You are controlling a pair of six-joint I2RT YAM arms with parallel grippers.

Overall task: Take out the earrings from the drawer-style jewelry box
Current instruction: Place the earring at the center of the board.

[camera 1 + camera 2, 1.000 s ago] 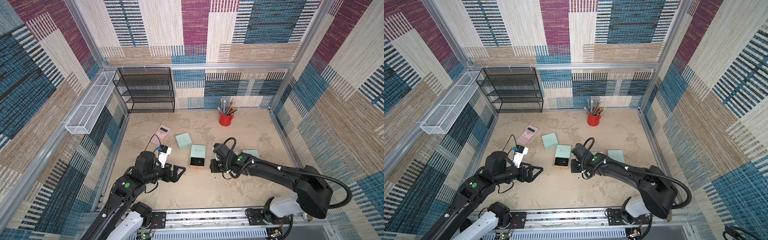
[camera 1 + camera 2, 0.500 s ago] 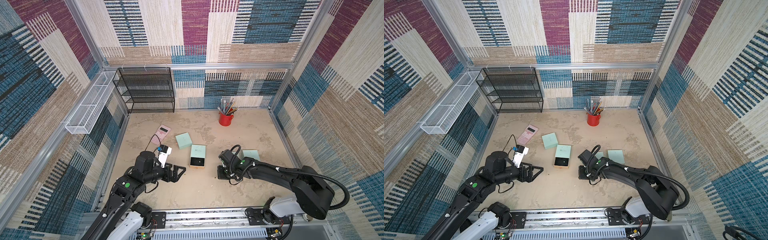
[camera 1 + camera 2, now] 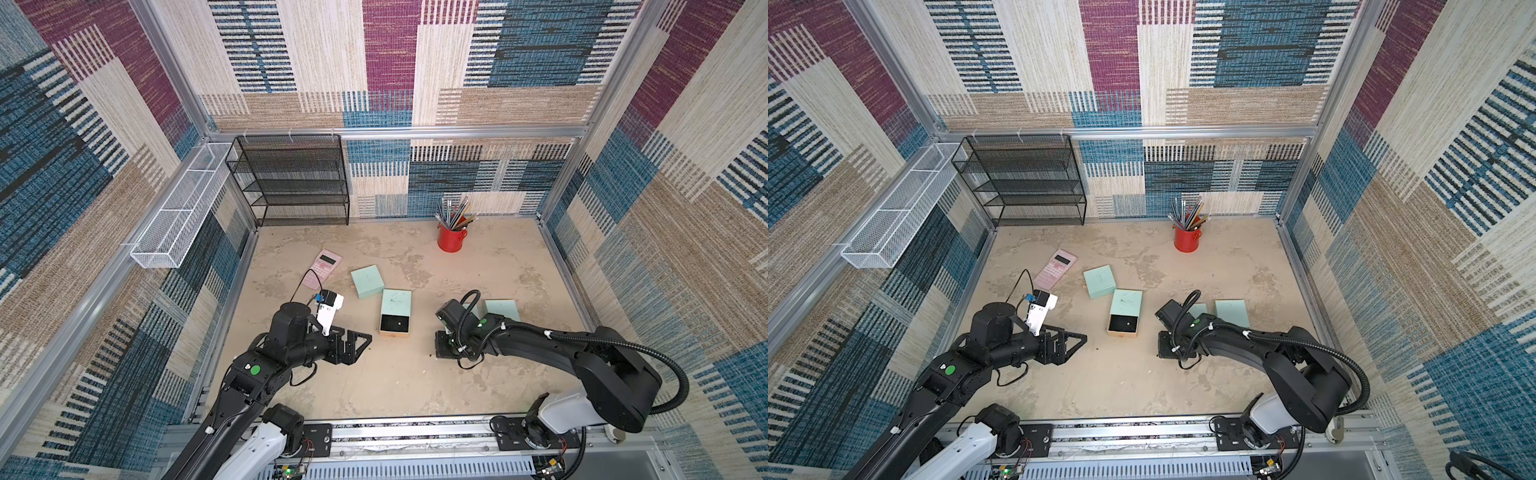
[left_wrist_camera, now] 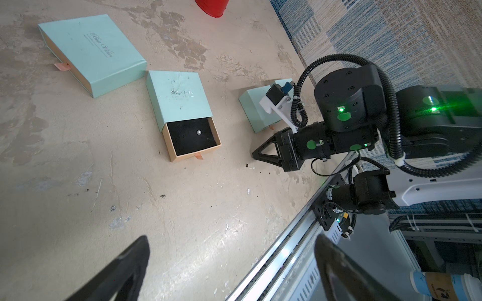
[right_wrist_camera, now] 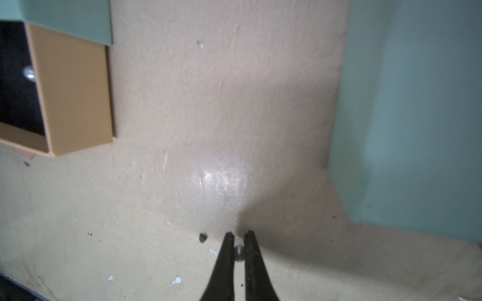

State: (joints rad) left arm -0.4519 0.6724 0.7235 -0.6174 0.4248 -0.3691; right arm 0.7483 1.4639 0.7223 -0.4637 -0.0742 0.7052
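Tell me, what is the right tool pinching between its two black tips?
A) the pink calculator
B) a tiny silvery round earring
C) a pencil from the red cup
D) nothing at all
B: the right wrist view shows the right tool shut on a tiny silvery round earring, which sits pinched between its two black tips.

- The earring (image 5: 239, 251) in the right gripper (image 5: 239, 234) is silver-grey.
- The jewelry box (image 4: 180, 96) beside that gripper is mint green.
- Its drawer (image 4: 194, 153) is tan outside, black inside.
- The cup (image 3: 452, 240) is red, the calculator (image 3: 322, 268) pink.
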